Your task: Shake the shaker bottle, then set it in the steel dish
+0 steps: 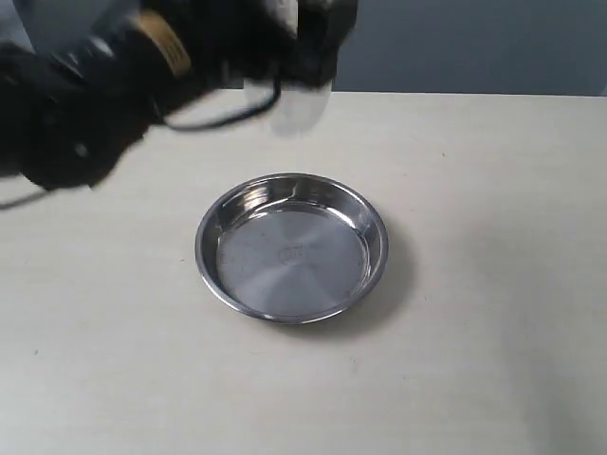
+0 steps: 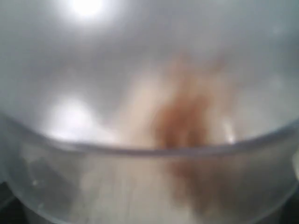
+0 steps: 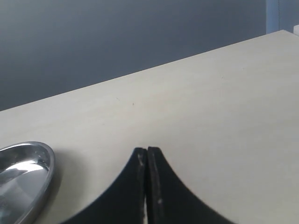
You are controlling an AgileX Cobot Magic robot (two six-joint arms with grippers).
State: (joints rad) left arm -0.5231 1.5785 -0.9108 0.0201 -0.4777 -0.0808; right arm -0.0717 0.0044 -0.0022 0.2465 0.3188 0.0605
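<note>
The shaker bottle (image 1: 301,108) shows as a pale, motion-blurred smear in the air above the table's far side, beyond the steel dish (image 1: 285,256). My left gripper (image 1: 305,68) holds it from the side, and the arm is blurred too. In the left wrist view the frosted shaker bottle (image 2: 93,177) fills the frame, with brown and whitish beads (image 2: 187,126) smeared inside; the fingers are hidden. The round, shiny dish lies empty at the table's middle. My right gripper (image 3: 147,151) is shut on nothing, well above the table, away from the dish; it is out of the exterior view.
The pale wooden table (image 1: 493,284) stretches around the dish. A dark grey wall (image 1: 474,43) stands behind its far edge. The left arm's black body and cable (image 1: 85,114) hang over the table's far left.
</note>
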